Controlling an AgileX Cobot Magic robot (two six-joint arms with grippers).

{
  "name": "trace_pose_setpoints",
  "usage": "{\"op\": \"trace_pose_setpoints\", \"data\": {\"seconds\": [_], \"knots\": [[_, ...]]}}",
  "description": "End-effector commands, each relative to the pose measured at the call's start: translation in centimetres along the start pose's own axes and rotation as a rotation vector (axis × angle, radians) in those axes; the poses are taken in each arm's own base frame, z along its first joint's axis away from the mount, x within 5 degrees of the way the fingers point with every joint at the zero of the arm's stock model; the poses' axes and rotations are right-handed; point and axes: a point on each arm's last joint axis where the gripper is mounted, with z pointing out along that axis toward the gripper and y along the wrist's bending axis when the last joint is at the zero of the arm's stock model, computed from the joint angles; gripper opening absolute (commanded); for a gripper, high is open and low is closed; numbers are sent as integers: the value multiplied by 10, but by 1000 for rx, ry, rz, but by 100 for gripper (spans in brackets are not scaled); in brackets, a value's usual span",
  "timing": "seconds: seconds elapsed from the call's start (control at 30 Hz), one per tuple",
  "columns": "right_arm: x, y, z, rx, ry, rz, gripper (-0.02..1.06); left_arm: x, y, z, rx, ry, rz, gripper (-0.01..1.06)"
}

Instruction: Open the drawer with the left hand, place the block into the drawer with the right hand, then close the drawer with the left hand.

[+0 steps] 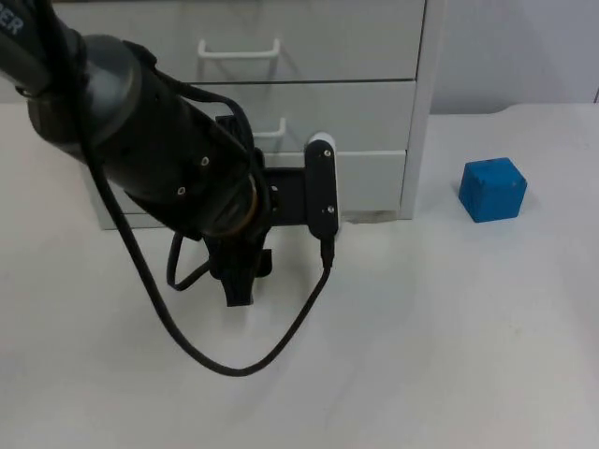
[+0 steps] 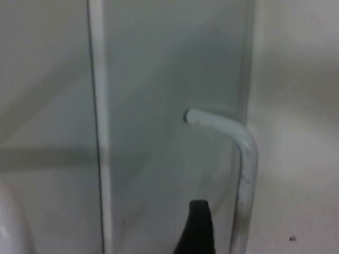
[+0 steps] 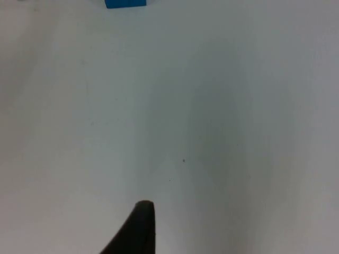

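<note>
A: Drawer [image 1: 309, 182] status — lowest front of the white cabinet [image 1: 281, 56] looks flush or nearly so; I judge it not yet opened. Its handle [image 2: 241, 153] appears in the left wrist view as a pale bent bar right beside the black fingertip [image 2: 197, 227].

B: Left hand [image 1: 241, 271]?

A: Low at the cabinet front, by the bottom drawer, the arm covering most of it from above. Spread or pressed together — cannot tell. Contact with the handle: cannot tell either.

B: Block?

A: Blue block [image 1: 492, 189] sits on the white worktop [image 1: 449, 355], to the cabinet's right and well apart from it. Untouched, as far as I can judge.

B: Right hand?

A: Right wrist view gives one fingertip [image 3: 139, 225] over bare worktop, the block far ahead. That arm waits; finger state cannot be told.

B: Remaining?

A: Everything: pull open, place block, close.

B: View differences?

A: Top view gives block and cabinet layout; the left wrist view alone gives the handle close up.
</note>
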Motion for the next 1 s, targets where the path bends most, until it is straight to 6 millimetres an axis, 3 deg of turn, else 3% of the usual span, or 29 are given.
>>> {"op": "trace_pose_setpoints", "data": {"seconds": [0.0,0.17,0.3,0.33,0.37,0.57,0.7,0.97], "knots": [[-2,-1,-1,7,-16,1,105,-2,1,4,2,-7,-15,68],[-2,-1,-1,7,-18,1,105,-1,-6,10,21,7,-14,62],[-2,-1,-1,7,-21,1,105,0,-8,11,25,7,-18,19],[-2,-1,-1,7,-21,1,105,0,-8,11,25,7,-18,19],[-2,-1,-1,7,-21,1,105,0,-8,11,25,7,-18,0],[-2,-1,-1,8,-25,1,105,-5,-14,-2,48,20,-60,0],[-3,-1,-1,8,-27,1,105,-10,-43,-34,96,-10,21,0],[-2,-1,-1,7,-21,1,105,-4,-88,-64,183,-4,103,0]]}}
